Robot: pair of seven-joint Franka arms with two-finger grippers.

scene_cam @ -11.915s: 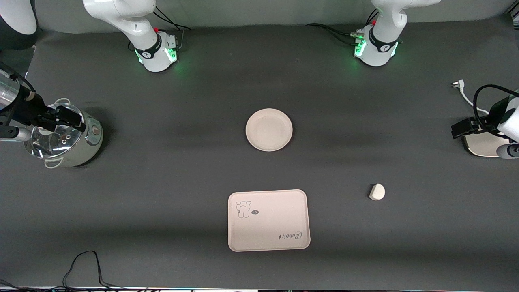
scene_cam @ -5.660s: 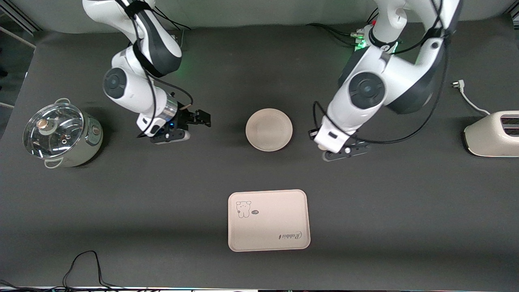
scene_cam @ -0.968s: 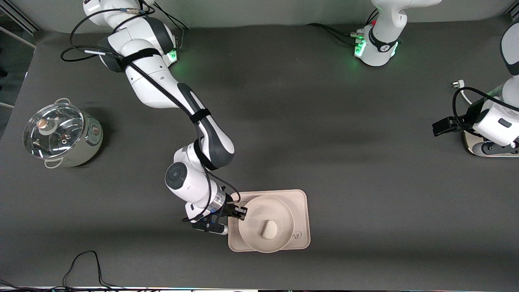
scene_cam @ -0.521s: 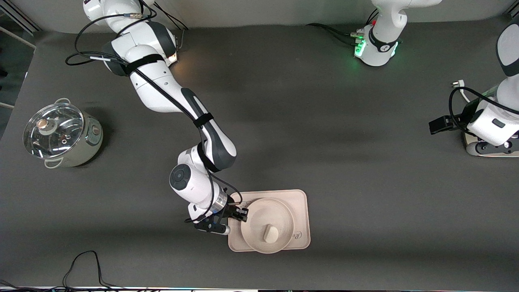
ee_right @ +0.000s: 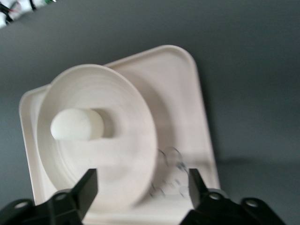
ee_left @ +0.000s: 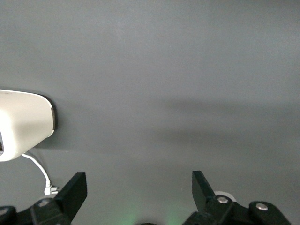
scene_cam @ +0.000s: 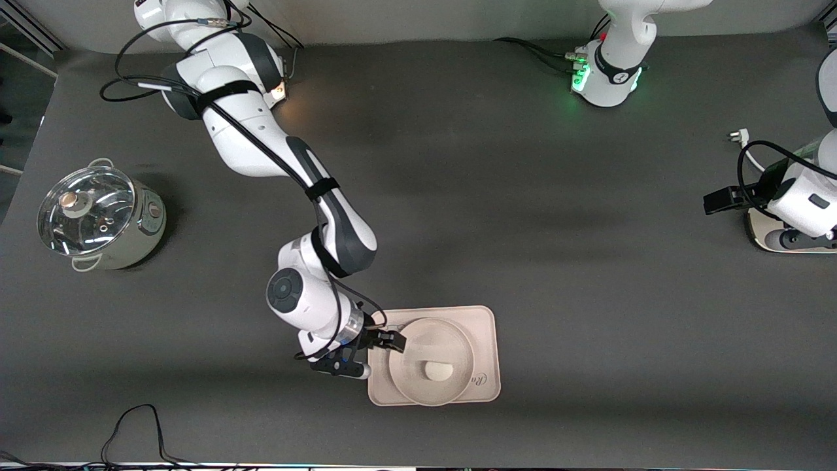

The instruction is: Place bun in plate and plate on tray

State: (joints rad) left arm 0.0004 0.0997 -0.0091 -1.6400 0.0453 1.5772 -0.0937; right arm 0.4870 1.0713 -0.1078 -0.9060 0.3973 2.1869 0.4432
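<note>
The round cream plate (scene_cam: 418,386) lies on the rectangular tray (scene_cam: 485,327), and the small white bun (scene_cam: 437,371) lies in the plate. My right gripper (scene_cam: 388,341) is open at the plate's rim, on the side toward the right arm's end of the table. In the right wrist view the plate (ee_right: 108,154), the bun (ee_right: 75,124) and the tray (ee_right: 180,103) show past my open right gripper (ee_right: 142,186), with the plate's rim between the fingers. My left gripper (scene_cam: 718,200) is open and empty beside the toaster, and shows in the left wrist view (ee_left: 138,190).
A white toaster (scene_cam: 762,234) with its cord stands at the left arm's end of the table and shows in the left wrist view (ee_left: 23,124). A glass-lidded pot (scene_cam: 98,219) stands at the right arm's end. A black cable (scene_cam: 134,425) lies near the front edge.
Earlier the bun was put in the plate and the plate carried onto the tray. In the last second the plate settled on the tray, the bun rolled slightly, and the left arm shifted a little.
</note>
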